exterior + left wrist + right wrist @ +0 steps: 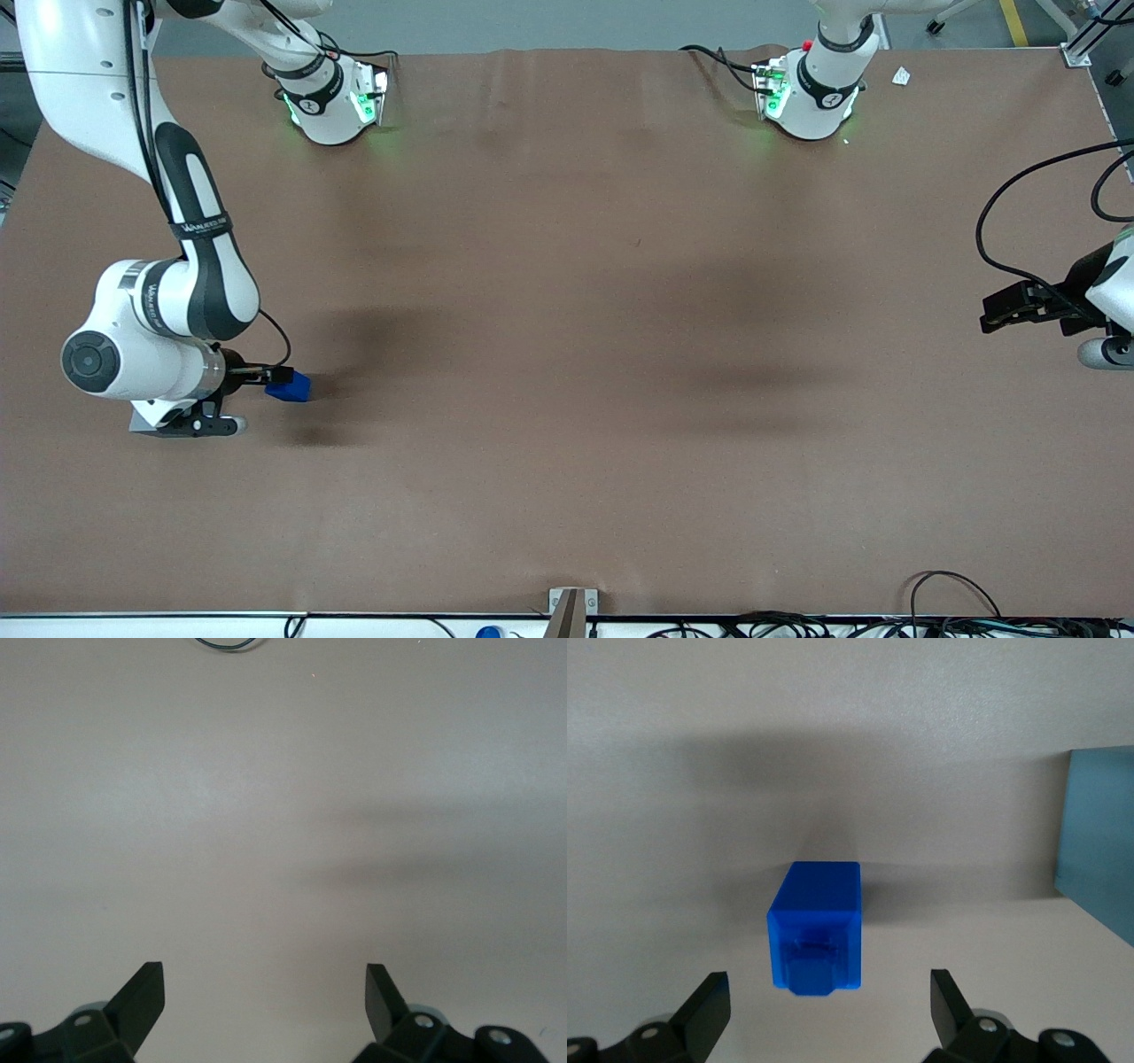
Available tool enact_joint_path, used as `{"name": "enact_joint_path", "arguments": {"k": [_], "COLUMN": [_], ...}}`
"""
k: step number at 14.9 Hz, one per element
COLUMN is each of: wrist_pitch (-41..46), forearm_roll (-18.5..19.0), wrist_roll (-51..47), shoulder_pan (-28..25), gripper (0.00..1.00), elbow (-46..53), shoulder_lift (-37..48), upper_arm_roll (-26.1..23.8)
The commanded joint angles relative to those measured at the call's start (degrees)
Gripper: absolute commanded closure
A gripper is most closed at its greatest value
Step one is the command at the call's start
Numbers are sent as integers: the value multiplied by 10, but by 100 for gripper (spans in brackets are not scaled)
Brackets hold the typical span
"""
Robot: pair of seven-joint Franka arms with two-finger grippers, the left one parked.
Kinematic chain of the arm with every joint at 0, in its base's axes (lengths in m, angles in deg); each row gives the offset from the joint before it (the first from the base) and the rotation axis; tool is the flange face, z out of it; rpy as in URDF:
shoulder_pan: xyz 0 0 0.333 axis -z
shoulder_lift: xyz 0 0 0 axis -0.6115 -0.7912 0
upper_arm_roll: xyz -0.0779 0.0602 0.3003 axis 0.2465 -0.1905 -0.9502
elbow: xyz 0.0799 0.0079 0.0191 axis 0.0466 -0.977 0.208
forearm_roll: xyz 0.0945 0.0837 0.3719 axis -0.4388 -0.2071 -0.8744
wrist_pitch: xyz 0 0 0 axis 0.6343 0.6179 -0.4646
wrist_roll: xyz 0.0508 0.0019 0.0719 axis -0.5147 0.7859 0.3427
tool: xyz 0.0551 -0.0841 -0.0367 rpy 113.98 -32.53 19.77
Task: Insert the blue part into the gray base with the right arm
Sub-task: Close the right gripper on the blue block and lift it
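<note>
Right wrist view: black two-finger gripper (824, 1010) w/ jaws spread, small bright blue plastic block (816, 926) below fingertips, unpinched; risk (est.): closing off-centre could skew block, spoiling insertion into gray base, partly visible here.

The brown table (567, 354) carries 1 small white scrap (901, 76) toward the parked arm's end. A metal bracket (571, 604) and tangled black cables (886, 625) line its nearest edge.

The blue part (290, 386) lies on the table (620, 354) toward the working arm's end, below the spread fingers of the right arm's gripper (828, 1010) and touching neither; the gray base (1099, 842) sits near the part
</note>
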Motion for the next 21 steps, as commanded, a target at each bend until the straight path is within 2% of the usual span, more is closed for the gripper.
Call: {"name": "enact_joint_path", "arguments": {"k": [1,10,18,20,21], "wrist_pitch": [-6,-21,-28,-29,-29], "forearm_roll": [-10,-11,-11,-12,-12], "wrist_roll": [-2,-2,-3,-4,-4], "shoulder_pan": [1,1,1,1,1], "gripper": [2,6,12,19,26], "elbow": [4,6,6,6,6], "shoulder_lift": [-10,-27,-34,-34,-34], "upper_arm_roll": [-2,-2,-2,-2,-2]}}
